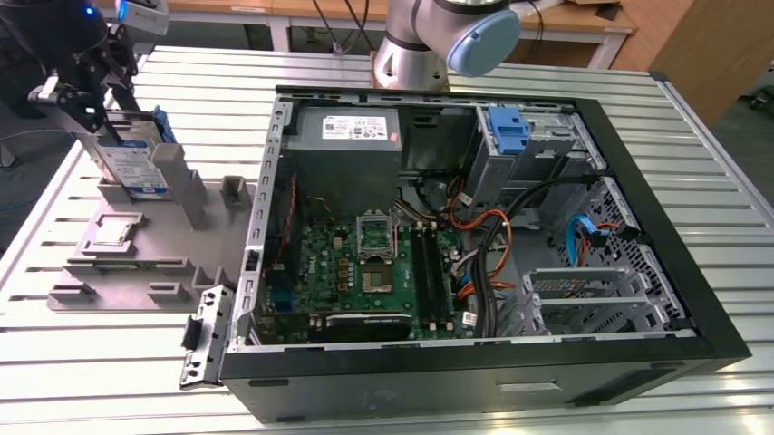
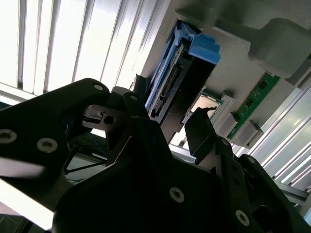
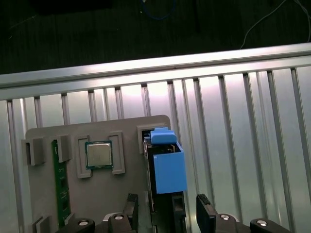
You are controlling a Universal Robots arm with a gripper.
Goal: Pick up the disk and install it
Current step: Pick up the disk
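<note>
The disk (image 1: 127,161) stands on edge in a slot of the grey fixture (image 1: 145,263) at the exterior view's left, white label facing out and blue carrier around it. My gripper (image 1: 103,118) hangs directly over its top end. In the first wrist view the blue carrier (image 3: 167,167) lies between the two black fingers (image 3: 131,206), with a gap on each side. In the second wrist view the disk (image 2: 175,82) sits just beyond the open gripper (image 2: 167,121). Nothing is held.
The open computer case (image 1: 677,299) lies at the exterior view's right, with a blue bracket on its bay (image 1: 514,127) and a power supply (image 1: 357,131). The fixture also carries a processor chip (image 3: 98,154) and a green memory stick (image 3: 60,184). The arm's base (image 1: 423,45) stands behind the case.
</note>
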